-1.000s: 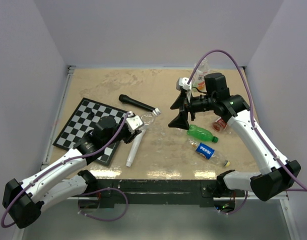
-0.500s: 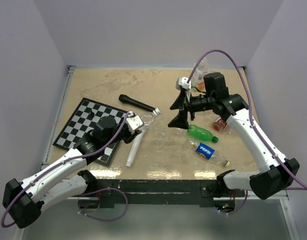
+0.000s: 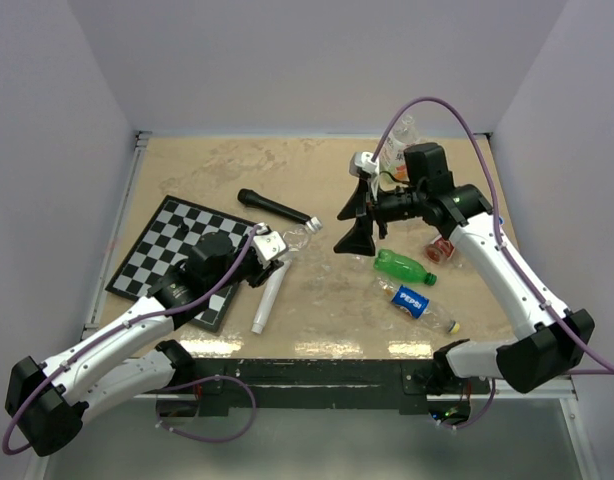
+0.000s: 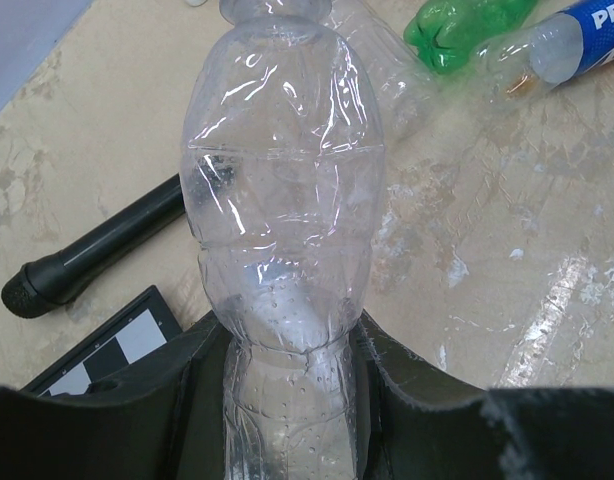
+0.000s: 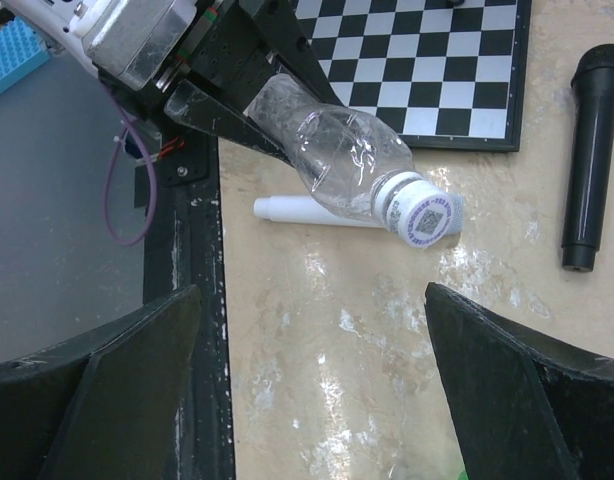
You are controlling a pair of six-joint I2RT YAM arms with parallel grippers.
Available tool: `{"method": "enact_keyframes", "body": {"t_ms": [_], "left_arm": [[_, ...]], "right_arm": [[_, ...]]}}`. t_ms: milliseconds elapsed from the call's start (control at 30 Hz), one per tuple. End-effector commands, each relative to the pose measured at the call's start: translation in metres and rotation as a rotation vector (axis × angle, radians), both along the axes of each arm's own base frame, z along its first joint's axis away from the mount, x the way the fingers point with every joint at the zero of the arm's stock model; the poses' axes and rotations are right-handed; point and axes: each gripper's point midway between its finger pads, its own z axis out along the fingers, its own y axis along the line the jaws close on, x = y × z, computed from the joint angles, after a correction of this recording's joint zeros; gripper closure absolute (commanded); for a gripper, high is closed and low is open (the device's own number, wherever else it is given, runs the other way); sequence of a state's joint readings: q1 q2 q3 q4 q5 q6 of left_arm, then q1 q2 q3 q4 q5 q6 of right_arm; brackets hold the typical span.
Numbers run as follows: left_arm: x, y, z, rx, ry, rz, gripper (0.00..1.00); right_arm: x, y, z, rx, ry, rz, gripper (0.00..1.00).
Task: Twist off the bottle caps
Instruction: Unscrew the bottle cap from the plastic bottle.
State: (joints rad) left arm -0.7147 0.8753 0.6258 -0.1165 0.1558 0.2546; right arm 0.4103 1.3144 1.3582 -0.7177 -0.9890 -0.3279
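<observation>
My left gripper (image 4: 292,400) is shut on the narrow waist of a clear, empty plastic bottle (image 4: 282,190), held off the table and pointing toward the middle. In the right wrist view the same clear bottle (image 5: 337,150) sticks out of the left gripper (image 5: 222,90), and its white bottle cap (image 5: 424,218), printed with a code, is on the neck. My right gripper (image 5: 312,290) is open with bare table between its fingers, apart from the cap. From above, the right gripper (image 3: 351,225) hovers just right of the bottle's cap end (image 3: 305,230).
A green bottle (image 3: 402,266), a Pepsi bottle (image 3: 417,302) and a red-labelled object (image 3: 442,248) lie under the right arm. Another bottle (image 3: 397,140) stands at the back. A black microphone (image 3: 277,208), a white cylinder (image 3: 267,295) and a chessboard (image 3: 162,250) lie left of centre.
The right arm has drifted slightly toward the far side with its jaws still wide. The left arm and the bottle have not moved.
</observation>
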Motion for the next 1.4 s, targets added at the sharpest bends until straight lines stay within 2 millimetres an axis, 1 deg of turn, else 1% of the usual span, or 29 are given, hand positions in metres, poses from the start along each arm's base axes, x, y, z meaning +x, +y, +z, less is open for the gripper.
{"method": "enact_keyframes", "body": {"t_ms": [0, 100, 233, 267, 367, 500, 567, 633, 667, 767, 833, 967, 1133, 1367], "left_arm": [[0.002, -0.008, 0.013, -0.035, -0.04, -0.03, 1.0], [0.001, -0.008, 0.014, -0.037, -0.043, -0.035, 1.0], [-0.001, -0.01, 0.014, -0.043, -0.039, -0.049, 1.0], [-0.001, -0.011, 0.014, -0.043, -0.04, -0.052, 1.0], [-0.002, -0.012, 0.015, -0.046, -0.039, -0.057, 1.0], [-0.002, -0.012, 0.014, -0.046, -0.038, -0.059, 1.0], [-0.003, -0.013, 0.015, -0.047, -0.038, -0.063, 1.0], [-0.002, -0.013, 0.013, -0.046, -0.035, -0.063, 1.0], [-0.003, -0.013, 0.013, -0.046, -0.035, -0.065, 1.0], [-0.003, -0.013, 0.013, -0.046, -0.033, -0.068, 1.0], [-0.003, -0.013, 0.014, -0.047, -0.035, -0.068, 1.0], [-0.003, -0.013, 0.013, -0.045, -0.036, -0.065, 1.0], [-0.003, -0.013, 0.014, -0.047, -0.035, -0.066, 1.0], [-0.004, -0.013, 0.015, -0.049, -0.038, -0.068, 1.0]], "right_arm": [[0.007, 0.008, 0.024, 0.061, 0.003, 0.013, 0.02], [0.012, 0.013, 0.021, 0.079, 0.053, 0.002, 0.02], [0.035, 0.021, 0.009, 0.073, 0.118, -0.073, 0.02], [0.039, 0.022, 0.003, 0.065, 0.143, -0.079, 0.02], [0.046, 0.027, -0.002, 0.062, 0.187, -0.08, 0.05], [0.05, 0.03, -0.007, 0.067, 0.23, -0.084, 0.12], [0.05, 0.031, -0.008, 0.073, 0.231, -0.08, 0.18], [0.048, 0.033, -0.007, 0.083, 0.269, -0.082, 0.23], [0.047, 0.033, -0.007, 0.086, 0.275, -0.08, 0.28], [0.046, 0.034, -0.008, 0.093, 0.295, -0.066, 0.39], [0.045, 0.035, -0.008, 0.095, 0.309, -0.063, 0.43], [0.045, 0.035, -0.01, 0.094, 0.317, -0.065, 0.43], [0.046, 0.034, -0.016, 0.084, 0.327, -0.083, 0.39], [0.048, 0.034, -0.024, 0.07, 0.349, -0.099, 0.39]]}}
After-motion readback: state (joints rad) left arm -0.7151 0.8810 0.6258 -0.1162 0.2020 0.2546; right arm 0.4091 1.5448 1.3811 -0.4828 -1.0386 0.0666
